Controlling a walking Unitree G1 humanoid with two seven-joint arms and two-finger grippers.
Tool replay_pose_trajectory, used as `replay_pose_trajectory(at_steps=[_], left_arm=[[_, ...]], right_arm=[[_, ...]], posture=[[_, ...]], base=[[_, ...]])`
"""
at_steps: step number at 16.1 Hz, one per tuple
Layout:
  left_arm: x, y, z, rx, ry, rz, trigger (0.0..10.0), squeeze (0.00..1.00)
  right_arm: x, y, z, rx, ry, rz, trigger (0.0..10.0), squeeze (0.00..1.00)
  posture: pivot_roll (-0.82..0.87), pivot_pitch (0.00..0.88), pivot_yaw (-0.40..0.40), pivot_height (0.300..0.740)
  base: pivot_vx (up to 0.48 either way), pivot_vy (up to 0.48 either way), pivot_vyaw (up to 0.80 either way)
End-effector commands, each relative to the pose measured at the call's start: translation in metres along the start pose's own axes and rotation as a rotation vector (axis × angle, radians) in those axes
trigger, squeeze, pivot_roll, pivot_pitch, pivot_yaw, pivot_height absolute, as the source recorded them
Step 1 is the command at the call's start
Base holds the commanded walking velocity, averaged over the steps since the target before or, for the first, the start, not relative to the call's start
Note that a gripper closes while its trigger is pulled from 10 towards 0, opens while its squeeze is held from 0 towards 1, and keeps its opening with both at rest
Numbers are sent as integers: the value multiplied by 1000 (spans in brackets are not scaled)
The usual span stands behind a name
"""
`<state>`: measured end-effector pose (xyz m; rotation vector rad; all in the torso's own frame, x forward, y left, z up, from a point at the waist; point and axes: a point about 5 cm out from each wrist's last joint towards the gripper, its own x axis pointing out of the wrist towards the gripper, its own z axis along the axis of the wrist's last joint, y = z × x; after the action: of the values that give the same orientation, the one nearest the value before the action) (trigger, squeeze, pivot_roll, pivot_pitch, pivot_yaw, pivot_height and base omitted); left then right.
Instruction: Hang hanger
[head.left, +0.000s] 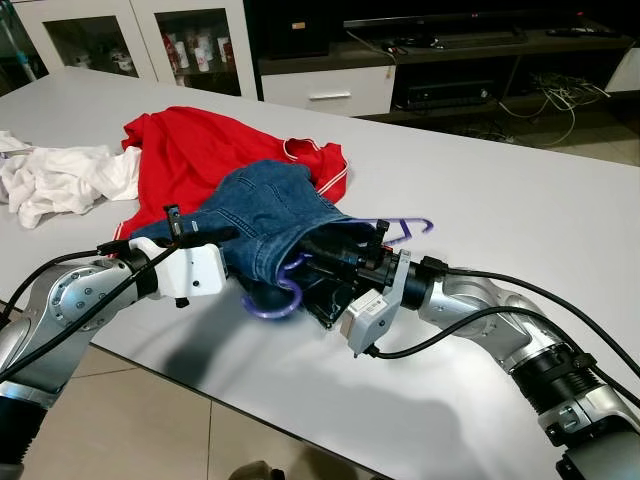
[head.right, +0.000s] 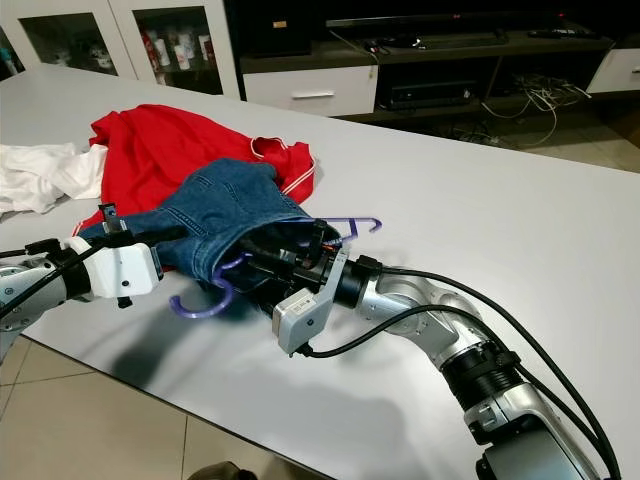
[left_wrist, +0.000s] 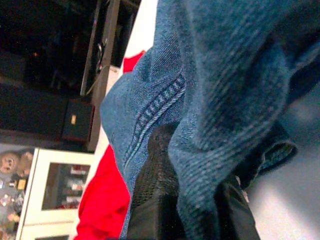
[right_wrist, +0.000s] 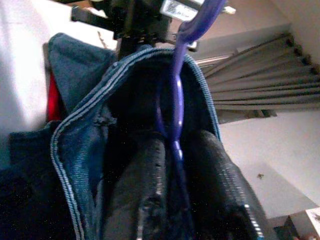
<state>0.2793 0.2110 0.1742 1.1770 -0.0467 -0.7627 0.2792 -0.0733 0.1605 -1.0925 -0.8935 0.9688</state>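
Observation:
A blue denim garment (head.left: 268, 198) is held up above the white table (head.left: 520, 215), its open waist facing me. My right gripper (head.left: 322, 258) reaches into that opening and is shut on a purple hanger (head.left: 276, 300). The hanger's hook sticks out at the near side and one arm end (head.left: 412, 227) pokes out at the right. In the right wrist view the hanger (right_wrist: 175, 125) runs between the two black fingers (right_wrist: 137, 200), inside the denim waistband (right_wrist: 85, 120). My left gripper (head.left: 220, 236) is shut on the denim edge (left_wrist: 210, 125) at the garment's left side.
A red shirt (head.left: 190, 150) lies under and behind the denim, and a white cloth (head.left: 60, 180) is at the far left. Beyond the table stand a glass-door cabinet (head.left: 140, 35) and a low TV unit (head.left: 450, 70). The near table edge (head.left: 200, 385) runs below my arms.

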Motion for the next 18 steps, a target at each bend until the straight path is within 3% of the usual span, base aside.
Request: replay_pose_trajectory(at_steps=[1, 5, 10, 12, 13, 16, 17, 18], left_arm=[[1, 1, -4, -10, 30, 18, 0, 0], [-1, 6, -12, -56, 60, 83, 0, 0], [-1, 12, -22, -177, 69, 198, 0, 0], [0, 12, -22, -200, 61, 216, 0, 0], [0, 15, -22, -229, 51, 244, 0, 0], [1, 17, -23, -242, 44, 249, 0, 0], [2, 17, -22, -247, 33, 246, 0, 0], [2, 18, -22, -249, 27, 245, 0, 0]], right_arm=[[-6, -1, -3, 47, 16, -12, 10000, 0], [-30, 0, -16, 220, 109, -36, 10000, 0], [-58, -25, -56, 680, 335, -462, 10000, 0], [-60, -25, -60, 788, 352, -507, 10000, 0], [-62, -6, -56, 946, 350, -401, 10000, 0], [-58, 13, -42, 1091, 310, -244, 10000, 0], [-54, 27, -36, 1176, 305, -165, 10000, 604], [-52, 32, -36, 1205, 319, -162, 10000, 776]], posture=[[-11, 0, 45, 740], [-8, 0, 48, 740], [-15, 0, 60, 740], [-15, 0, 61, 740], [-14, 0, 62, 740], [-15, 0, 66, 740], [-21, 0, 70, 740], [-19, 0, 70, 740]], base=[[0, 0, 0], [0, 0, 0], [0, 0, 0], [0, 0, 0], [0, 0, 0], [0, 0, 0], [0, 0, 0], [0, 0, 0]])
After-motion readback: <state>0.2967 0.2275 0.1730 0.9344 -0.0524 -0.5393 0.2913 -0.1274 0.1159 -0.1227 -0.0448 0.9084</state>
